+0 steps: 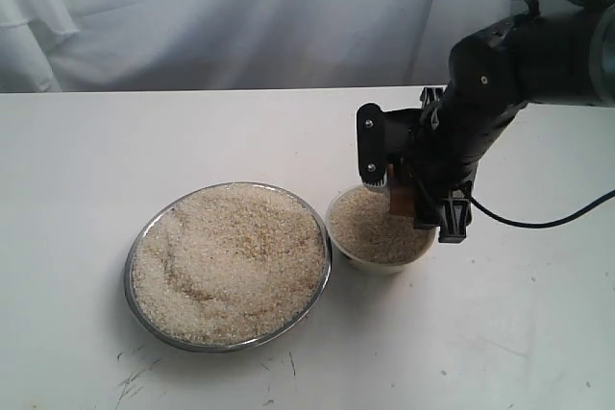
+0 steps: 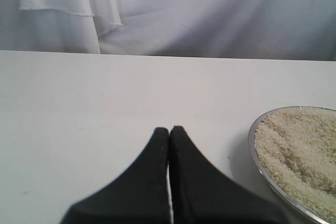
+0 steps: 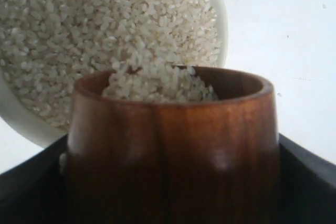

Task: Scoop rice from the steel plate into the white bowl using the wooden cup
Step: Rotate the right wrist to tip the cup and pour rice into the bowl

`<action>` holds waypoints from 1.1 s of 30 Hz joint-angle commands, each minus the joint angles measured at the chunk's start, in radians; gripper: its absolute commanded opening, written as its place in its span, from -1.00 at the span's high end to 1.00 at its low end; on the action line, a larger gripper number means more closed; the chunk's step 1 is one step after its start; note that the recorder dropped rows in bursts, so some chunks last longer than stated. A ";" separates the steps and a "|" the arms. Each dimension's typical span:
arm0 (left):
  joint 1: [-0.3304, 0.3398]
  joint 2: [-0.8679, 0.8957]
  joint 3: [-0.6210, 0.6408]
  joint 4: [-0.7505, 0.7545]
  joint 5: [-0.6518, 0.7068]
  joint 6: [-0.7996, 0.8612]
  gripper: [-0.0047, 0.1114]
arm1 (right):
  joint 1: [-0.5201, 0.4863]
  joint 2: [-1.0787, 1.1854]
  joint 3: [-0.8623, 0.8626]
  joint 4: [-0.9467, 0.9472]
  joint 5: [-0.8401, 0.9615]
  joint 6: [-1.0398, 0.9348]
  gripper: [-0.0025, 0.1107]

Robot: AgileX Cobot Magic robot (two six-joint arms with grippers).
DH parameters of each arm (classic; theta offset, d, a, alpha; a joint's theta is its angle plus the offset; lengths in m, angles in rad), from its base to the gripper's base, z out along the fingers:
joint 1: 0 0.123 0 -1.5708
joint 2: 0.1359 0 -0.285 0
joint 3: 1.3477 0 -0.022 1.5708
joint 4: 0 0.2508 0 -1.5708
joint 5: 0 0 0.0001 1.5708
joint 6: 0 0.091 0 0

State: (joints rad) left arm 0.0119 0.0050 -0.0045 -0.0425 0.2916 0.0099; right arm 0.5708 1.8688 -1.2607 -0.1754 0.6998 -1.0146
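Over the white bowl (image 1: 381,264) I hold the wooden cup (image 3: 173,145), rice (image 3: 157,85) at its mouth, clamped in the right gripper (image 1: 408,194) so grains land inside. The steel plate (image 1: 129,271) waits just beside; the left gripper (image 2: 169,132) is pressed together, idle.

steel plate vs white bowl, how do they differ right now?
Material: the steel plate is shiny metal; the white bowl is cream-white.
Size: the plate is much wider and shallower than the bowl.
Surroundings: nothing hangs over the plate, while the right gripper holds the wooden cup over the bowl.
Shared: both are round, hold rice and sit side by side on the table.
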 commanded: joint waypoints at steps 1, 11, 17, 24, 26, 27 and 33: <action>-0.002 -0.005 0.005 -0.001 -0.006 0.001 0.92 | 0.035 -0.016 0.000 -0.102 0.005 0.082 0.96; -0.002 -0.005 0.005 -0.001 -0.006 -0.002 0.92 | 0.063 -0.016 0.000 -0.211 0.054 0.184 0.96; -0.002 -0.005 0.005 -0.001 -0.006 -0.002 0.92 | 0.087 -0.016 0.000 -0.254 0.078 0.194 0.96; -0.002 -0.005 0.005 -0.001 -0.006 0.003 0.92 | 0.101 -0.016 0.000 -0.315 0.104 0.243 0.96; -0.002 -0.005 0.005 -0.001 -0.006 0.003 0.92 | 0.106 -0.016 0.000 -0.338 0.116 0.259 0.96; -0.002 -0.005 0.005 -0.001 -0.006 0.003 0.92 | 0.106 -0.016 0.000 -0.340 0.118 0.259 0.96; -0.002 -0.005 0.005 -0.001 -0.006 -0.001 0.92 | 0.132 -0.016 0.000 -0.349 0.134 0.261 0.96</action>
State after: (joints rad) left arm 0.0119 0.0050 -0.0045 -0.0425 0.2916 0.0117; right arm 0.6888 1.8688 -1.2607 -0.5043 0.8248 -0.7597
